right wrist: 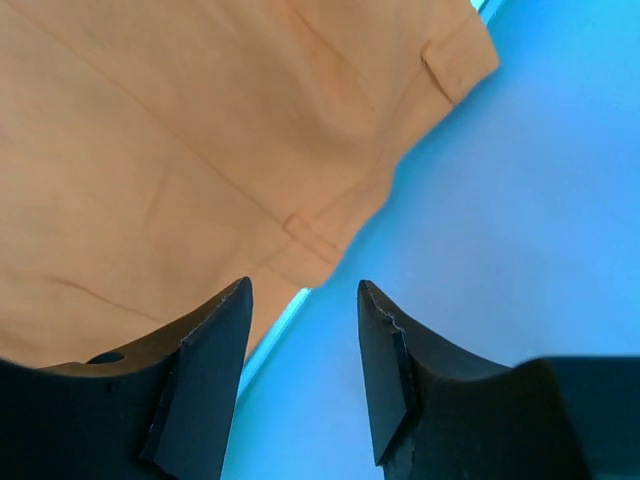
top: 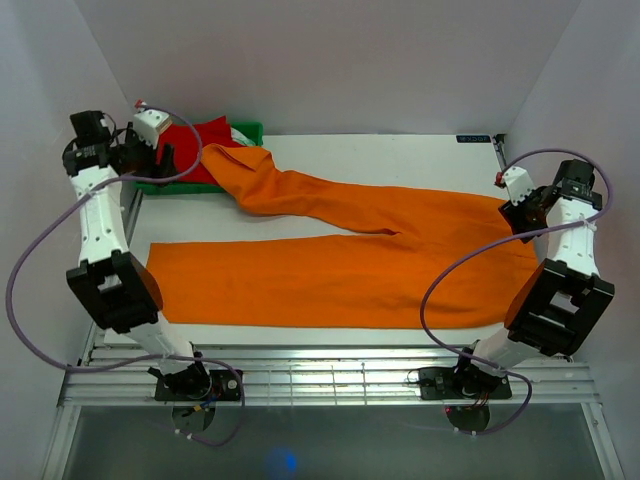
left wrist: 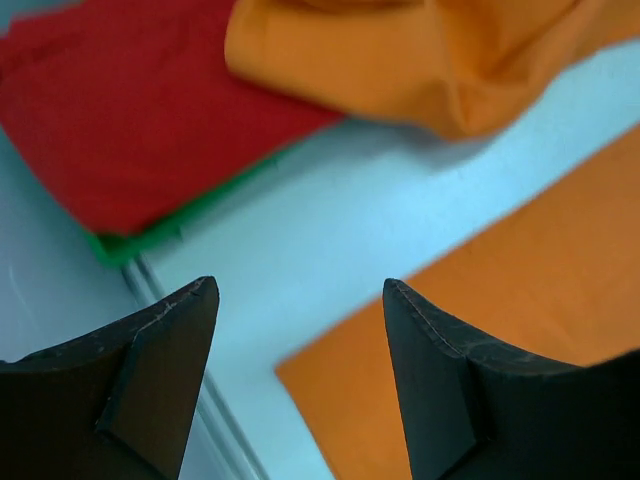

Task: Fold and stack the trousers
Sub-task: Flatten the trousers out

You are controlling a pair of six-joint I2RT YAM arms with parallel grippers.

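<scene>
Orange trousers (top: 340, 262) lie spread across the white table (top: 400, 150), waistband at the right, one leg flat toward the front left, the other angled up onto the back-left pile. My left gripper (top: 167, 160) hangs open and empty above that back-left corner. In the left wrist view (left wrist: 300, 290) it looks down on the near leg's cuff (left wrist: 470, 330) and the bunched far leg (left wrist: 430, 60). My right gripper (top: 520, 215) is open and empty over the waistband's right edge. The right wrist view (right wrist: 305, 290) shows the waistband corner (right wrist: 320, 240) with belt loops.
Folded red trousers (top: 195, 150) rest on a green piece (top: 245, 131) at the back left; they also show in the left wrist view (left wrist: 130, 110). White enclosure walls stand close on both sides. A metal rail frame (top: 330, 375) runs along the table's near edge.
</scene>
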